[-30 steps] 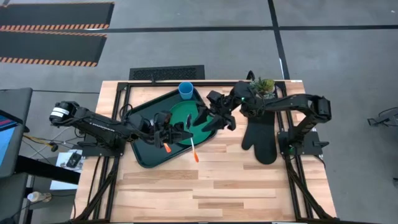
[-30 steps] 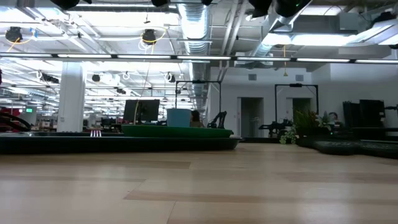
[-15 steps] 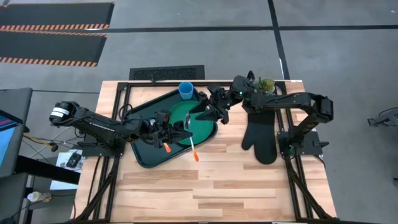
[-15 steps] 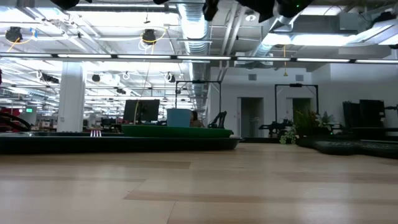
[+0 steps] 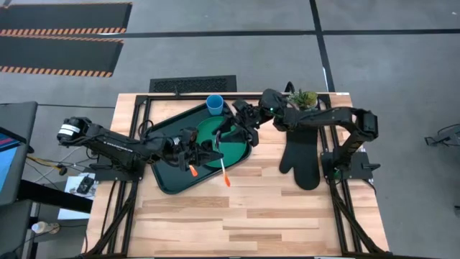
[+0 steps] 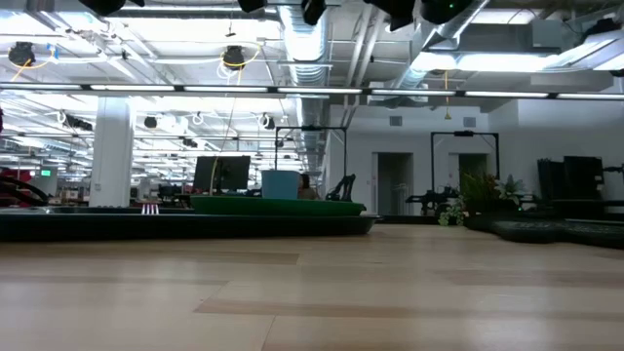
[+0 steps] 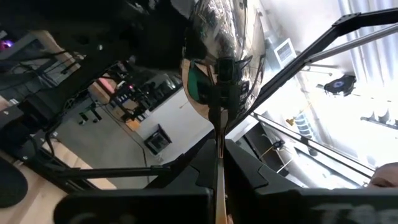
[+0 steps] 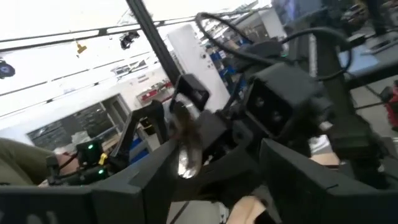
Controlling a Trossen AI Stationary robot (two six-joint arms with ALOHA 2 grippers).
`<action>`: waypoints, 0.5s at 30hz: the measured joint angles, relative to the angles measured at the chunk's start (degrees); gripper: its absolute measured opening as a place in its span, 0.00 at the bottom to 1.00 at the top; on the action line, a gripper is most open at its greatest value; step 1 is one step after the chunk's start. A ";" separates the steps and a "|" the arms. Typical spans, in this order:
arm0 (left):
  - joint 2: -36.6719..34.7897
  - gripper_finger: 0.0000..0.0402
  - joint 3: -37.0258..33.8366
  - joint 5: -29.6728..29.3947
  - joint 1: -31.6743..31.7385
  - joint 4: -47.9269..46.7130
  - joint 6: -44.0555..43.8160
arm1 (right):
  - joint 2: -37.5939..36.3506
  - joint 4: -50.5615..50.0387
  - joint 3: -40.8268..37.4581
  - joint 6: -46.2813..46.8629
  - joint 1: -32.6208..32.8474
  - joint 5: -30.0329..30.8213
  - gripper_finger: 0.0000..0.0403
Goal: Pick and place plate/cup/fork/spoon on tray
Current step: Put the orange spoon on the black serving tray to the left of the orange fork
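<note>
The dark tray lies left of the table's middle. On it lies the green plate, and the light-blue cup stands at its far corner. The fork lies inside the tray, its orange end short of the near rim. My left gripper is over the plate, shut on the spoon. My right gripper is open and empty above the plate's far side, facing the left gripper. It sees the spoon's bowl straight ahead. My left gripper pinches the spoon's handle between its two fingers, coming from the table's left. The handle runs crosswise to the fingers. The silver bowl sticks out to one side of the fingers. The spoon is lifted clear above the plate.
A black oven mitt lies right of the tray, and a small plant stands at the far right. In the low view the tray's rim and the mitt show. Bare wood lies along the near edge.
My right gripper has moved toward the table's left and far side, from the plate's right edge to over the plate, closer to the left gripper and the spoon. It has stayed open. My left gripper has kept still with the spoon.
</note>
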 joint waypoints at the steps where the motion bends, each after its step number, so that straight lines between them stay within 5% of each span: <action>1: 0.00 0.00 0.00 -0.14 0.00 -0.03 0.00 | 0.00 -0.02 0.00 -0.03 -0.02 0.14 0.60; 5: 0.00 0.00 0.00 -0.49 0.00 -0.38 0.00 | 0.00 0.31 0.00 -0.01 0.04 0.27 0.44; 11: -0.05 0.00 0.00 -2.26 -0.03 -1.57 0.06 | -0.08 0.40 0.00 0.18 0.94 -0.45 0.06; 15: -0.26 0.00 0.04 -6.56 -0.15 -4.76 -1.64 | -0.13 -0.26 -0.02 2.91 0.94 -0.61 0.04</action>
